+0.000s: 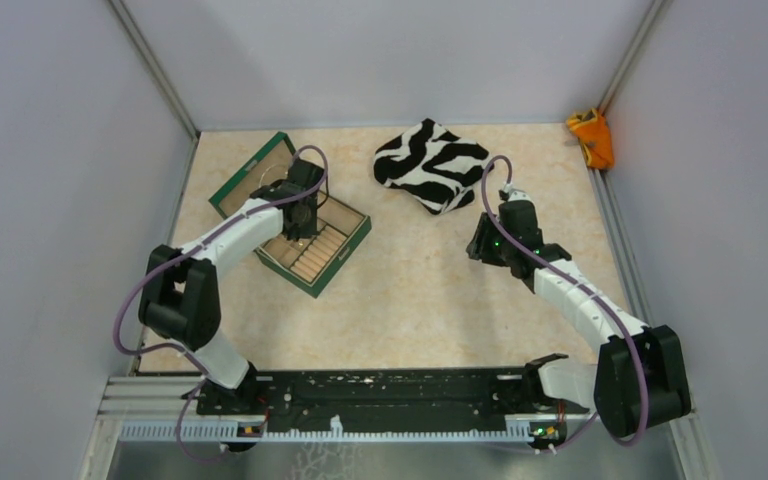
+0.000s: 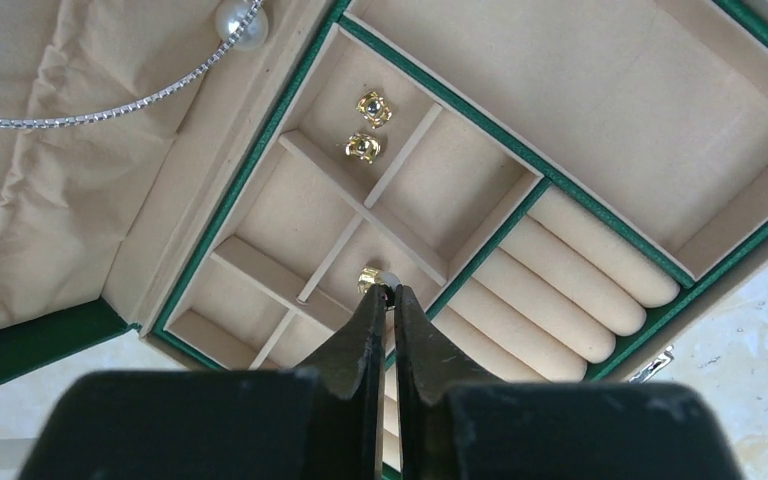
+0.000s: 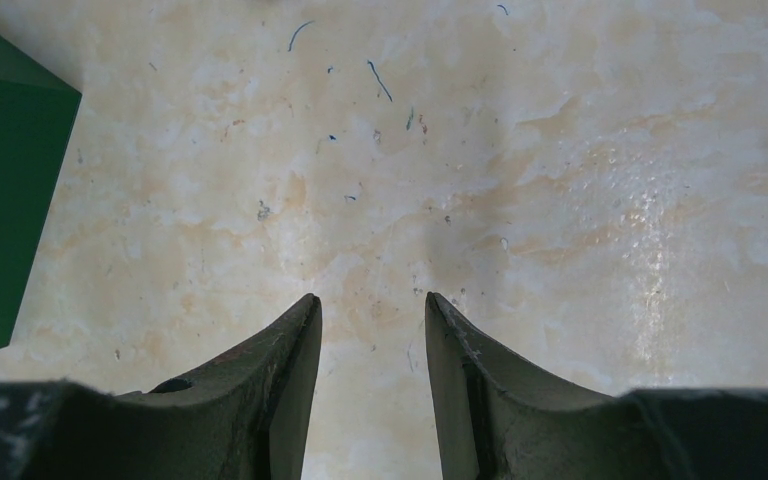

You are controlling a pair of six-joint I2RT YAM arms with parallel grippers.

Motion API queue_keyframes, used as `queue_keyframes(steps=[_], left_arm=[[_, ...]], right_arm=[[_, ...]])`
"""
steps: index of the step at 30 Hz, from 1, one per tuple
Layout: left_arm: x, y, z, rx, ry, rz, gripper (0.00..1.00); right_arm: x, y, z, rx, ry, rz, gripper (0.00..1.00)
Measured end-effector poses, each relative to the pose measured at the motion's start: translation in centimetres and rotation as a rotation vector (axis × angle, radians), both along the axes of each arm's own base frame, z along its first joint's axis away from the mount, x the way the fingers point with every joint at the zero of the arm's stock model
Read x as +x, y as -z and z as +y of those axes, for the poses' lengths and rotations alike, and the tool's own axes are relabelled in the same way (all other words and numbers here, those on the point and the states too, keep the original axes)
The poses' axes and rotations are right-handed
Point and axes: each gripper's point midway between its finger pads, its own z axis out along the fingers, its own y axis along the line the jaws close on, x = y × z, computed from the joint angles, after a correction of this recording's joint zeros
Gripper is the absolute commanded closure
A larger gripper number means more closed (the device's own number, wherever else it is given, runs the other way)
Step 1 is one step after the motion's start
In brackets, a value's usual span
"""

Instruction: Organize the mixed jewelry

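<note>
My left gripper [image 2: 388, 292] is shut on a tiny gold-and-white stud [image 2: 372, 277] and holds it over a small compartment of the open green jewelry box [image 2: 481, 249]. Two gold-coloured studs [image 2: 367, 126] lie in a compartment farther back. A thin silvery chain [image 2: 110, 108] with a pearl bead [image 2: 240, 22] lies over the lid's cloth pocket, only partly in view. In the top view the left gripper [image 1: 301, 216] is over the box [image 1: 358, 243]. My right gripper [image 3: 370, 300] is open and empty above bare table, also in the top view [image 1: 484, 246].
The zebra-striped cloth [image 1: 430, 165] lies at the back centre, just beyond the right gripper. An orange object [image 1: 592, 137] sits in the far right corner. The box's green corner [image 3: 0, 200] shows at the left of the right wrist view. Padded ring rolls [image 2: 560, 290] fill part of the box's front side.
</note>
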Motion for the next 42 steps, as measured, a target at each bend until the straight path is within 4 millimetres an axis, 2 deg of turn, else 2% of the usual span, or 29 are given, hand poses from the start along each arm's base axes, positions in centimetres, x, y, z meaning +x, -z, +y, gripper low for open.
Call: queue_keyframes(steps=[2, 5, 12, 16, 18, 21, 24, 27, 29, 31, 34, 36, 38, 42], left_arm=[[0.0, 0.1, 0.1, 0.005, -0.005, 0.001, 0.8], [0.1, 0.2, 0.2, 0.012, -0.014, -0.001, 0.75], [0.1, 0.0, 0.4, 0.013, -0.028, -0.008, 0.73], [0.0, -1.4, 0.4, 0.0, -0.027, -0.036, 0.73], [0.3, -2.9, 0.3, -0.012, -0.026, -0.063, 0.71], [1.3, -6.4, -0.1, -0.043, -0.018, -0.142, 0.64], [2.5, -10.6, -0.3, -0.084, -0.011, -0.231, 0.63], [4.6, -16.2, 0.1, -0.139, -0.014, -0.351, 0.6], [5.6, -19.0, 1.0, -0.16, -0.032, -0.413, 0.54], [6.8, -21.9, 2.8, -0.184, -0.062, -0.476, 0.53], [8.4, -24.2, 6.5, -0.197, -0.136, -0.539, 0.53], [9.1, -24.0, 9.0, -0.193, -0.185, -0.542, 0.53], [9.9, -22.6, 11.6, -0.192, -0.233, -0.512, 0.54], [10.8, -19.2, 14.4, -0.213, -0.278, -0.433, 0.55]], right_arm=[[0.0, 0.0, 0.0, 0.0, 0.0, 0.0, 0.57], [0.0, 0.0, 0.0, 0.0, 0.0, 0.0, 0.57], [0.0, 0.0, 0.0, 0.001, 0.0, 0.0, 0.57], [0.0, 0.0, 0.0, 0.002, -0.002, 0.0, 0.58], [0.0, 0.0, 0.1, 0.003, -0.003, 0.001, 0.58], [0.0, 0.0, 0.1, 0.006, -0.005, 0.001, 0.58], [-0.1, 0.0, 0.2, 0.007, -0.007, 0.002, 0.58], [-0.1, 0.0, 0.2, 0.008, -0.008, 0.002, 0.58], [-0.1, 0.0, 0.2, 0.009, -0.008, 0.002, 0.58], [-0.1, 0.0, 0.2, 0.009, -0.009, 0.002, 0.58], [-0.1, 0.0, 0.3, 0.01, -0.01, 0.002, 0.58], [-0.1, 0.0, 0.3, 0.011, -0.011, 0.003, 0.58], [-0.1, 0.0, 0.3, 0.014, -0.013, 0.003, 0.58], [-0.2, -0.1, 0.4, 0.019, -0.019, 0.005, 0.58]])
